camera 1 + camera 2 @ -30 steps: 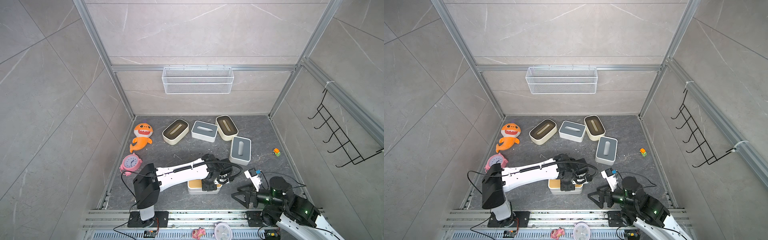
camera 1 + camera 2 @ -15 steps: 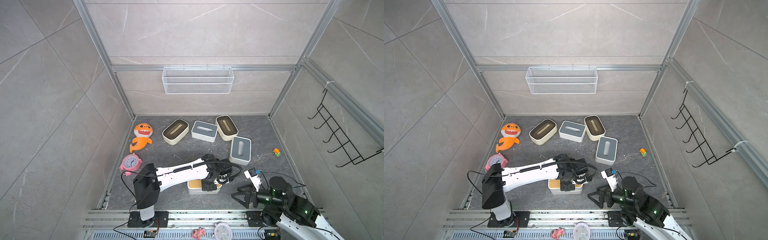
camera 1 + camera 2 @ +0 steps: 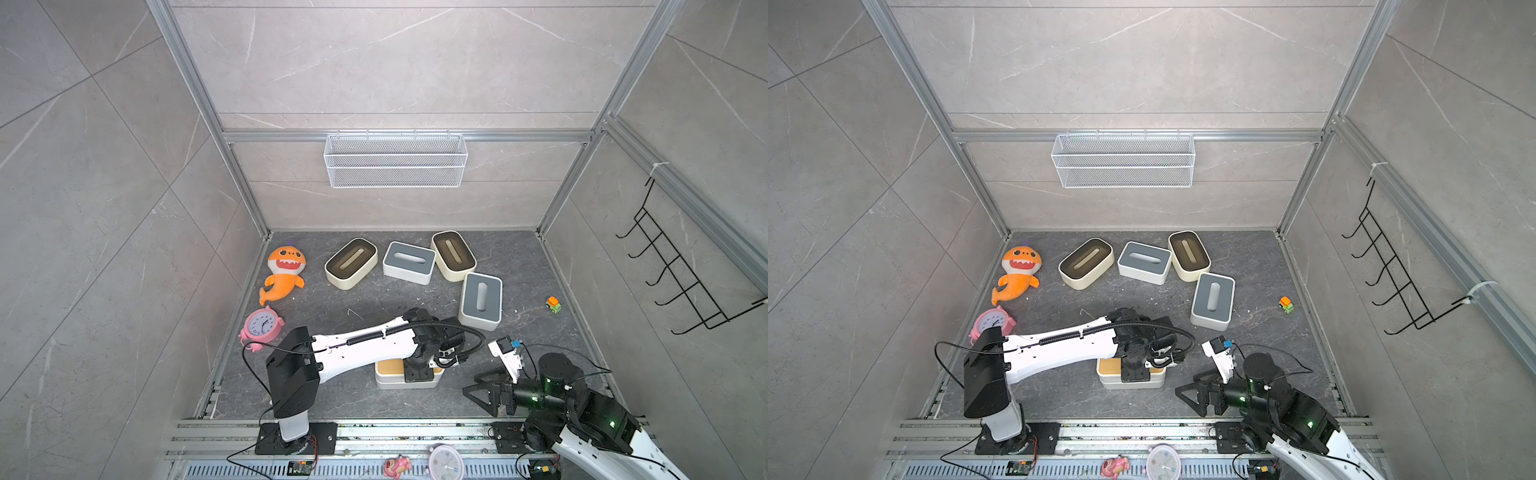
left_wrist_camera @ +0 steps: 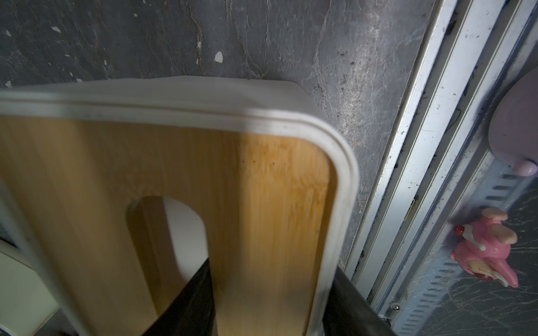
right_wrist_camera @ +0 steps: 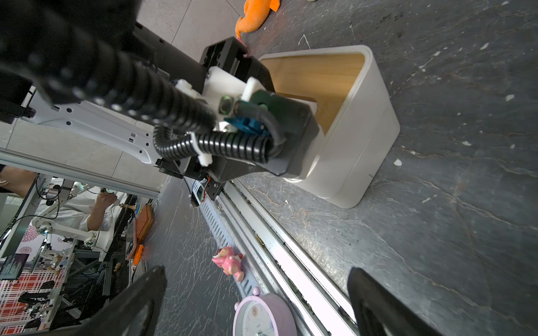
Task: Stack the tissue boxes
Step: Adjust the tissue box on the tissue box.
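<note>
A white tissue box with a tan wood lid stands near the front rail. My left gripper comes down on it from above. In the left wrist view the left gripper has one finger in the lid's slot and the other outside the white wall, opening around that edge. Two cream boxes with dark-brown lids and two grey-lidded boxes lie at the back. My right gripper hovers open to the right of the wood-lid box, holding nothing.
An orange shark plush and a pink alarm clock lie along the left wall. A small toy car sits at the right. A wire basket hangs on the back wall, a black hook rack on the right wall.
</note>
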Motion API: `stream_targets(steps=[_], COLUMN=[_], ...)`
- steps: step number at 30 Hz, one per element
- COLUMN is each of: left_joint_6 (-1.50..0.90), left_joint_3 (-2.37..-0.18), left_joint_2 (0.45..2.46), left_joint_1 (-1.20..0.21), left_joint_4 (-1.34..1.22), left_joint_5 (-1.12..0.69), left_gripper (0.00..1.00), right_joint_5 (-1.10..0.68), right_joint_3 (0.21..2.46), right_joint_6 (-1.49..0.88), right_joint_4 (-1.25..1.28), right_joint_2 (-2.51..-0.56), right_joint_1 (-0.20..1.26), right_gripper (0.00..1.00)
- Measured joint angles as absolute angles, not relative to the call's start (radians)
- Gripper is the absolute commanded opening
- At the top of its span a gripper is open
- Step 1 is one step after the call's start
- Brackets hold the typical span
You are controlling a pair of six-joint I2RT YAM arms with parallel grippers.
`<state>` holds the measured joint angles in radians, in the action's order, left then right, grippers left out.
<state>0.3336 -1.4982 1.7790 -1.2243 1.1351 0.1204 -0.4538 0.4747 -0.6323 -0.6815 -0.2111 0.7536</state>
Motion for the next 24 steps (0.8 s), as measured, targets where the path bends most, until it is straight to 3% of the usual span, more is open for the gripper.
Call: stream_targets(steps=[24], left_joint_6=[0.333], left_joint_3=[-1.526], left_joint_2=[1.743], left_joint_1=[-1.224], left_joint_4=[1.127], left_joint_5=[0.126], left_gripper=[0.64], right_joint_5=[-0.453], right_joint_3=[0.475], right_joint_6=[-0.632], right_joint_4=[-0.681], right_joint_2=[-0.211], right_joint_1=[0.754], right_gripper=[1.00])
